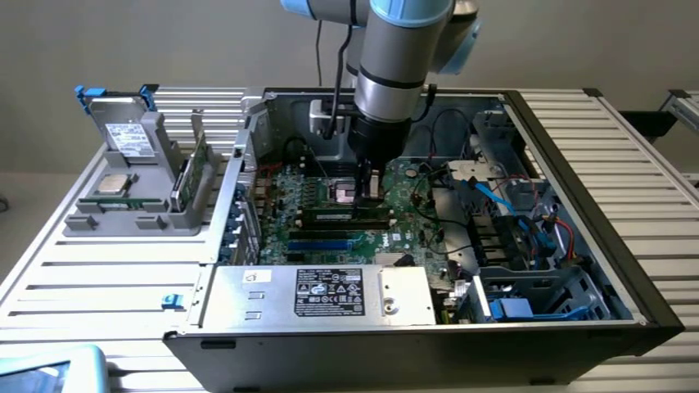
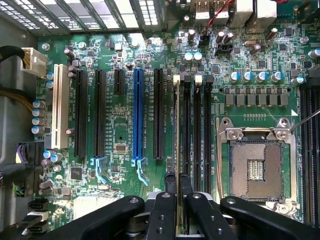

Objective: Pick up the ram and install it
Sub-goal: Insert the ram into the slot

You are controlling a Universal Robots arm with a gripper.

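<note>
arm (image 1: pixel 399 57) hangs from top centre of the exterior view into the open pc case (image 1: pixel 579 213); gripper (image 1: pixel 367 195) sits low over the motherboard (image 1: pixel 327 241), centre of frame, right at the memory slots; wrist view: gripper (image 2: pixel 177 182) has its fingers (image 2: pixel 170 187) nearly together, clamped on the ram (image 2: pixel 176 125); ram is seen edge-on as a thin pale line running away from the fingertips, upright, lined up with the outermost slot of the memory bank; three black memory slots (image 2: pixel 196 125) run parallel just beside it; can't tell whether the ram is fully seated or only resting in its slot; cpu socket (image 2: pixel 255 167) with metal frame lies beyond those black slots, on the side away from the ram; blue expansion slot (image 2: pixel 138 115) and white slot (image 2: pixel 60 107) run parallel on the ram's other side, apart from the fingers; exterior view: the stick itself shows as a long dark green strip under the gripper; grey holder (image 1: pixel 120 221) sits on the slatted table (image 1: pixel 98 278) at the exterior view's left, well apart from the gripper; in it a grey drive with white label (image 1: pixel 131 139) stands upright, a square silver processor chip (image 1: pixel 113 184) lies just below it in frame, a green board (image 1: pixel 192 176) stands on edge at the holder's case-side end; power supply (image 1: pixel 317 295) with label fills lower centre of frame inside the case
</note>
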